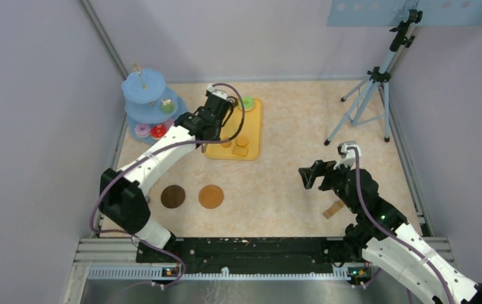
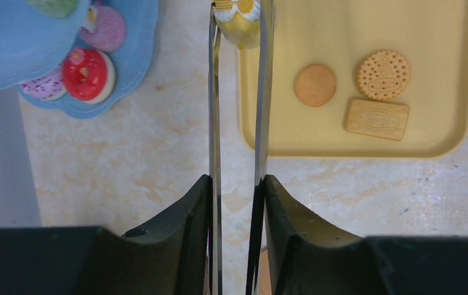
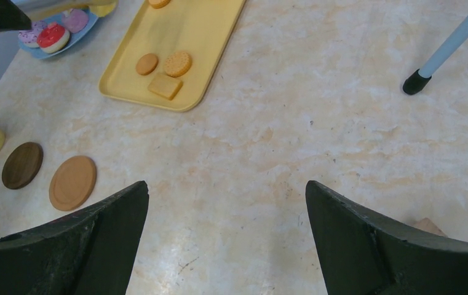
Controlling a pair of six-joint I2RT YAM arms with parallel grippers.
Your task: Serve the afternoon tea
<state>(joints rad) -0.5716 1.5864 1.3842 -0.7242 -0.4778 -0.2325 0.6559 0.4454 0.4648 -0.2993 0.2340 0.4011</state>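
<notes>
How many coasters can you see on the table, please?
2. The dark coaster lies on the near side of the tray; the light coaster lies just right of it, not touching. None seems hidden.

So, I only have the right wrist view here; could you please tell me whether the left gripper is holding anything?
Observer: Yes, the left gripper is shut on the long metal tongs.
Operator: Thank you. Where are the tips of the tongs?
Observer: They sit on either side of a yellow cake with white cream, at the left edge of the yellow tray.
Operator: And is anything else at that far end of the tray?
Observer: A green doughnut lies there, just past the left arm in the top view.
</notes>
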